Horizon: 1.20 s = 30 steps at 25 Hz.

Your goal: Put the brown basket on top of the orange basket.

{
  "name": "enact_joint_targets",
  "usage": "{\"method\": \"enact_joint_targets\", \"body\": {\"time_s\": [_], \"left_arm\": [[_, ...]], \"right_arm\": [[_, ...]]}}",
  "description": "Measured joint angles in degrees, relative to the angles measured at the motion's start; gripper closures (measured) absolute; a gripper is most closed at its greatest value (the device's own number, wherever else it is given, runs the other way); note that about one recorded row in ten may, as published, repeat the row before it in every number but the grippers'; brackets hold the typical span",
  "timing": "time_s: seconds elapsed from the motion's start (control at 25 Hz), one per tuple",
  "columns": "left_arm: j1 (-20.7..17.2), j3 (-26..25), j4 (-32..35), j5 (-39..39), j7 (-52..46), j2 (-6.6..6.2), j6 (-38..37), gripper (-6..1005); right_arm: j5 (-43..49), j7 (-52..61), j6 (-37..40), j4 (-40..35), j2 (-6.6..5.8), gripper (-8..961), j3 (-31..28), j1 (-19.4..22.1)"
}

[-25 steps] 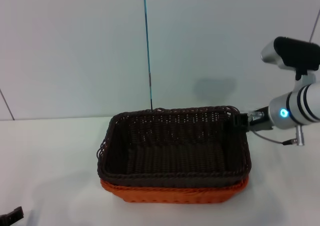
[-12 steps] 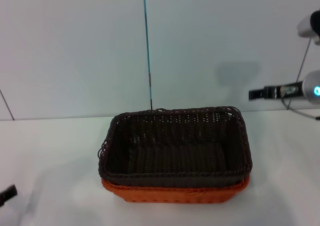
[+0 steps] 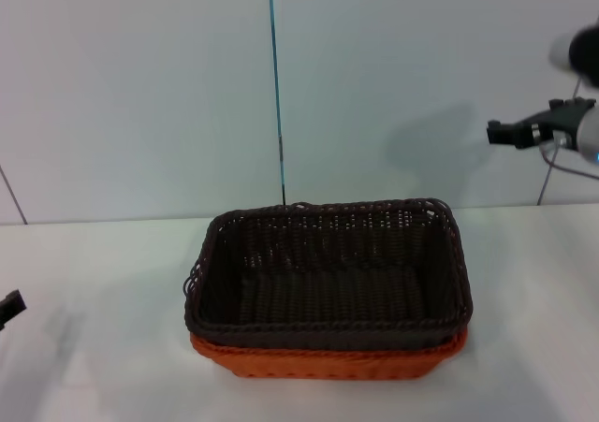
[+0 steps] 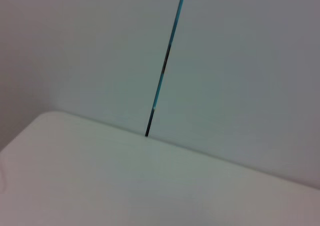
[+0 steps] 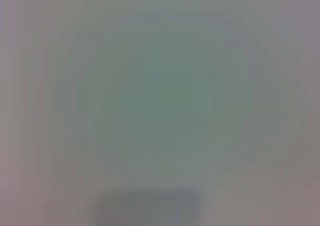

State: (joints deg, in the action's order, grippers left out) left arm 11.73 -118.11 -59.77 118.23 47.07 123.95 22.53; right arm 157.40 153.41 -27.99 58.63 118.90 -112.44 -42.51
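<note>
I see the brown basket (image 3: 328, 272) in the lower middle of the head frame, a rectangular tub of dark chocolate weave with a braided rim and open lattice along its upper walls. It sits nested in the orange basket (image 3: 323, 361), whose bright woven band and braided lip peek out only along the near edge and at the corners underneath. The pair rests on a smooth white table (image 3: 94, 347) in front of a plain pale wall (image 3: 140, 85), with a thin teal line (image 3: 274, 85) running straight down the wall to just behind the brown rim.

My right gripper (image 3: 496, 133) is at the upper right of the frame, raised well above the table and up and to the right of the baskets, clear of both; I cannot tell how its fingers are set (it shows only as a small dark tip). The left gripper (image 3: 9, 306) barely shows as a dark sliver at the left edge, low down and well apart from the baskets, and I cannot tell its state either.

The left wrist picture gives only table, wall and the teal line; the right wrist picture is a featureless grey blur.
</note>
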Motion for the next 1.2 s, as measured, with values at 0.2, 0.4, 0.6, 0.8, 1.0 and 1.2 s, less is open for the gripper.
{"method": "enact_joint_targets", "body": {"time_s": [0.2,0.4,0.6,0.8,1.0,1.2], "left_arm": [[0.7,1.9,0.0,-0.8,0.0,0.05,-2.0,123],[-0.5,8.0,-0.3,-4.1,0.2,0.06,-10.2,123],[-1.9,16.3,-0.7,-4.4,0.2,0.02,-19.4,123],[-4.3,26.0,-1.8,-4.2,-0.3,-0.08,-31.5,123],[-6.1,27.7,-2.8,-4.3,-1.2,-0.33,-32.7,123],[-8.3,28.1,-2.9,-4.0,-4.9,-0.28,-33.2,123]], "right_arm": [[-3.9,0.6,16.5,-3.2,0.36,8,8.5,7.5],[-12.7,2.5,27.4,-3.8,0.15,9,14.4,13.9],[-15.4,8.5,35.1,-3.0,0.15,9,18.3,21.0],[-15.3,11.5,38.1,0.1,0.02,9,20.4,28.8],[-15.3,11.3,33.0,5.4,-0.18,10,19.8,35.8],[-15.7,13.9,31.6,7.4,0.03,10,19.7,38.9]]}}
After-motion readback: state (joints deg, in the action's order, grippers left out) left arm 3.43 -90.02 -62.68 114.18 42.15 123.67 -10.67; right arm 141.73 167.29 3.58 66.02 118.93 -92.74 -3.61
